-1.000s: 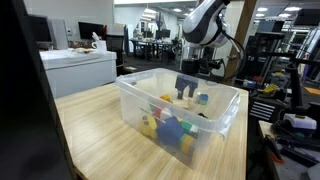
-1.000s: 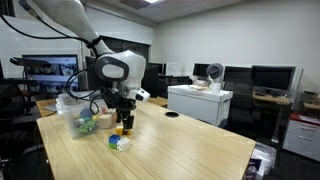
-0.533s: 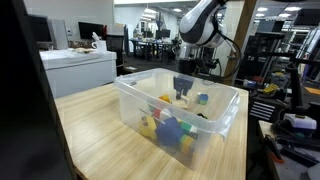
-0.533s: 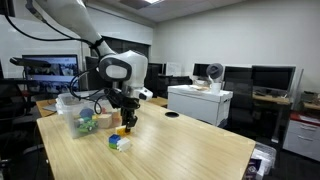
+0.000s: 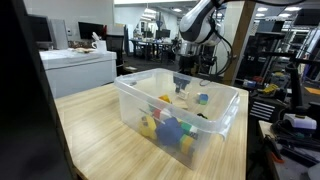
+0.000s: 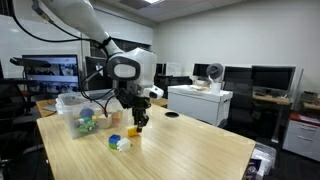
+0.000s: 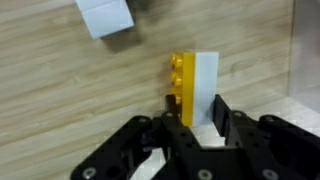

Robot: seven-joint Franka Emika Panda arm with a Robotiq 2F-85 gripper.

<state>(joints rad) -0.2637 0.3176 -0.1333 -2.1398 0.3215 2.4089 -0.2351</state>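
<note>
Away from every edge of the wooden tabletop (image 6: 190, 150), just inward of the bin, is where your work sits. The arm (image 6: 80, 22) bends down over that spot. The clear bin (image 5: 140, 95) stands toward the tabletop's far corner, with mixed toys (image 5: 172, 130) in its bottom. Just beside it the claw (image 7: 200, 108) points straight down at the wood. Its fingers (image 7: 226, 112) are pressed in on a two-colour block (image 7: 200, 75), a yellow half (image 7: 179, 72) and a white half (image 7: 206, 70) joined side by side. The pinch lands on the block's end nearest the claw, across both halves. A pale loose brick (image 7: 105, 15) lies near the block but apart from it. In an exterior view this brick (image 6: 118, 143) sits a little closer than the block to the tabletop's near edge.

You're at the grasp: the claw is clamped on the block, which looks to be at tabletop level. Whether it rests on the wood or hangs just clear of it I cannot tell. A lift from here, I'd judge, calls for a straight, slow rise, since the hold is on one end and the free end could swing or the halves could part.

The block's long axis appears to lie flat along the tabletop, running outward from between the fingers and across the wood grain. The yellow half's studs (image 7: 176, 62) point sideways along the grain, not up, so the block lies on its side.
</note>
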